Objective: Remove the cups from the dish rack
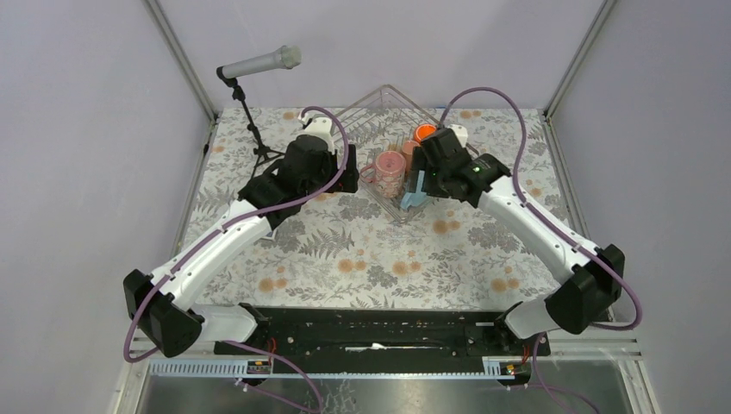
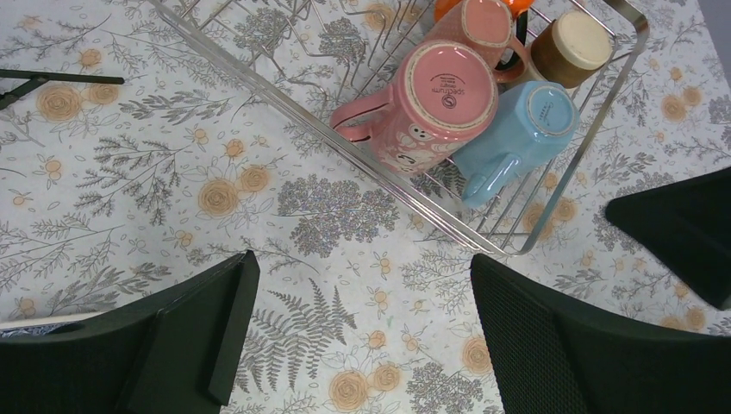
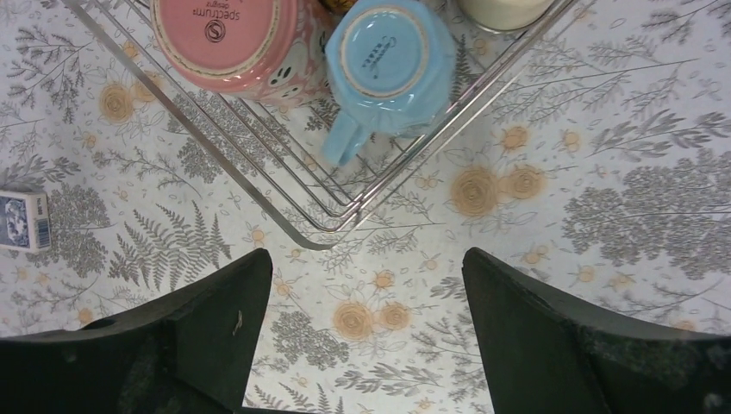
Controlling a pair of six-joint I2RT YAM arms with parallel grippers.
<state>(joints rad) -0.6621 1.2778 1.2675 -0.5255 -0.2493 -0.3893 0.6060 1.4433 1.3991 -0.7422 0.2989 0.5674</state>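
The wire dish rack (image 1: 379, 99) stands at the back middle of the table. It holds upside-down cups: a patterned pink mug (image 2: 440, 95), a light blue mug (image 2: 517, 129), a salmon-pink mug (image 2: 478, 21), an orange mug (image 1: 424, 133) and a short brownish cup with a cream base (image 2: 573, 43). My left gripper (image 2: 362, 263) is open and empty over the cloth, just outside the rack's near-left rim (image 2: 284, 93). My right gripper (image 3: 366, 259) is open and empty above the rack's near end (image 3: 215, 145), close to the light blue mug (image 3: 392, 65) and the pink mug (image 3: 228, 39).
A microphone on a tripod (image 1: 259, 65) stands at the back left. A small blue-and-white box (image 3: 21, 220) lies on the floral cloth left of the rack corner. My right gripper's finger (image 2: 681, 224) shows at the edge of the left wrist view.
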